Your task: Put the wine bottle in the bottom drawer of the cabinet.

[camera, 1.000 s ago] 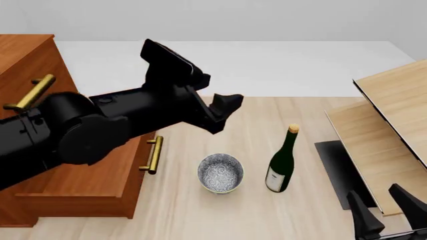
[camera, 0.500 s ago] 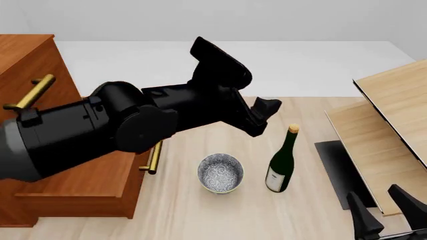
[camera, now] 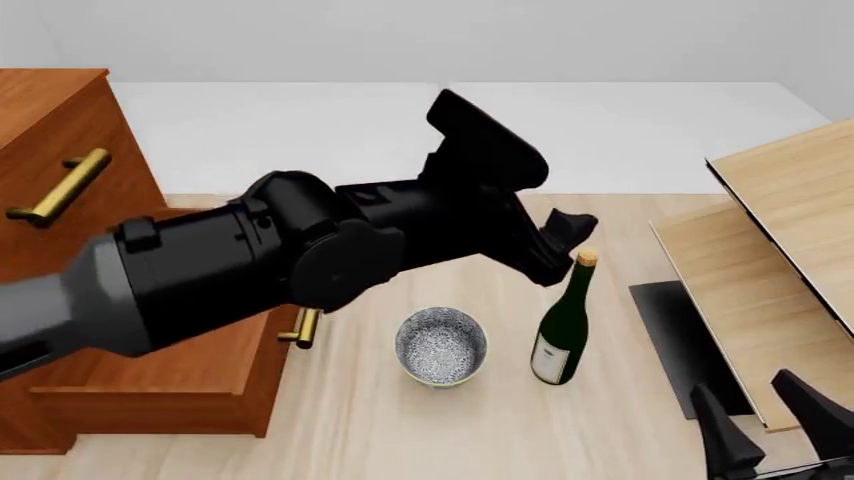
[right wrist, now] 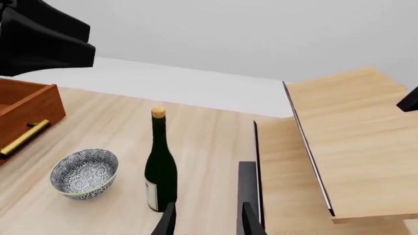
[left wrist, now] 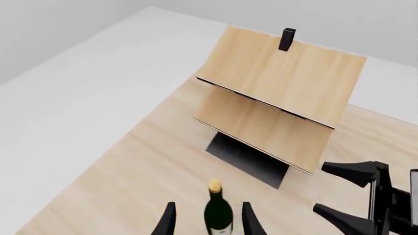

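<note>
On the table (camera: 387, 430), the bowl (camera: 441, 346) sits with nothing inside; the bottle (camera: 563, 322) stands upright just beside it — white label, no writing legible. Bottom drawer (camera: 200, 375) is pulled out of the cabinet (camera: 47, 120). Left gripper (left wrist: 207, 220) — fingers spread, flanking the bottle, untouched. Right gripper (camera: 767, 425) fingers spread, holding nothing.
</note>
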{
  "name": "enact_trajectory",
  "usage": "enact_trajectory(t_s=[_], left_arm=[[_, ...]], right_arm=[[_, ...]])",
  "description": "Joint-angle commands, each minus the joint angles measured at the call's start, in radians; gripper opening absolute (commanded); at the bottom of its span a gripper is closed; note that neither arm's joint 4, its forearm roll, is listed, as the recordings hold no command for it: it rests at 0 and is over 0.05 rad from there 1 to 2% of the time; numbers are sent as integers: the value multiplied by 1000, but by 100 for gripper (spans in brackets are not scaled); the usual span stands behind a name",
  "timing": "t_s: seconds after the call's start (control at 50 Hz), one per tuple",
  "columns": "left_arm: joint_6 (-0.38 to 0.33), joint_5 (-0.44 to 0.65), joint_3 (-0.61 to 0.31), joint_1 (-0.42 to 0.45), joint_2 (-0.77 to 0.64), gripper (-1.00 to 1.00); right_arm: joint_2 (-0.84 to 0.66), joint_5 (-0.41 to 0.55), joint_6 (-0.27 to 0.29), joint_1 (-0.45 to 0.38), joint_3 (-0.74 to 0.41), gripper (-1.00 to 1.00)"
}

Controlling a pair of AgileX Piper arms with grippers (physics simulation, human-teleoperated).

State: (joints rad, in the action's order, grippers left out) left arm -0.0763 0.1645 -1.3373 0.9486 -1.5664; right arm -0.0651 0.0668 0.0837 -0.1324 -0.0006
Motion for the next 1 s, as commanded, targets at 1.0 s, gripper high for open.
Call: enact_trajectory(t_s=[1.0], left_arm=[[4, -61, -56, -40, -170, 100]], right_arm=[[7, 26, -13, 9, 0, 100]])
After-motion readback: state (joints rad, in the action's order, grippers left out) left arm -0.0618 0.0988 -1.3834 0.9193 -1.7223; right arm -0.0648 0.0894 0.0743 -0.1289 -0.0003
